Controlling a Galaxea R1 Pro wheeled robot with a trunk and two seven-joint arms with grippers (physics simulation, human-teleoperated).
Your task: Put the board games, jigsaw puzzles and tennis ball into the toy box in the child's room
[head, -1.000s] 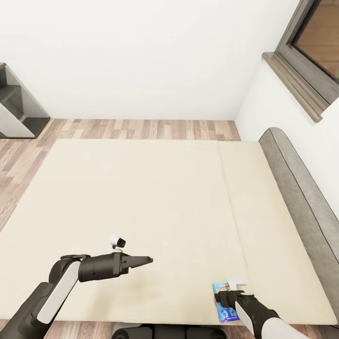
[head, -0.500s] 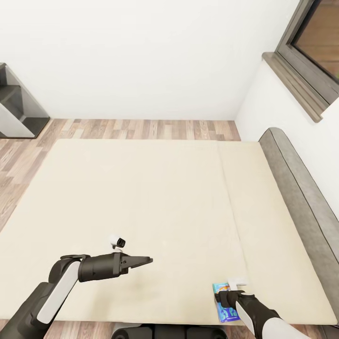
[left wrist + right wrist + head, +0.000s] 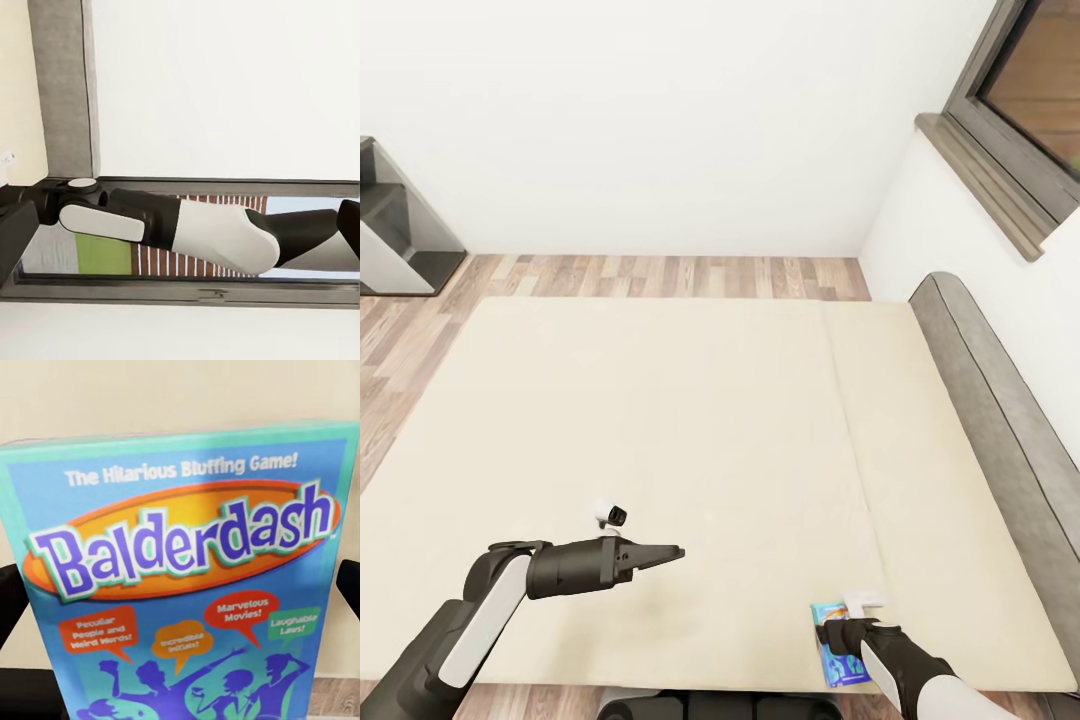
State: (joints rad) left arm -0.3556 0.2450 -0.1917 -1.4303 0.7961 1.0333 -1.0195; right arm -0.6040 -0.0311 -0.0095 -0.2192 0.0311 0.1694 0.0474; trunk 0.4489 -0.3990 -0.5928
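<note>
My right hand (image 3: 838,633) is at the near edge of the bed (image 3: 660,420), over the blue game box (image 3: 838,655). In the right wrist view the box (image 3: 187,577) fills the space between my two fingers, one dark finger (image 3: 11,600) at each side – I judge I am holding it, though I cannot see real contact. My left hand (image 3: 665,551) hovers over the mattress with fingers wide open, far apart, holding nothing.

The risk, I think: the box is wide and flat, so a hold near one edge may let it tilt or slide out when I lift, and it lies close to the bed's edge – it could drop to the floor (image 3: 660,272).

Around: the grey headboard (image 3: 1000,400) at the right, the window (image 3: 1030,90) above it, a dark stand (image 3: 395,230) far left. Nothing stands in the way on the mattress.
</note>
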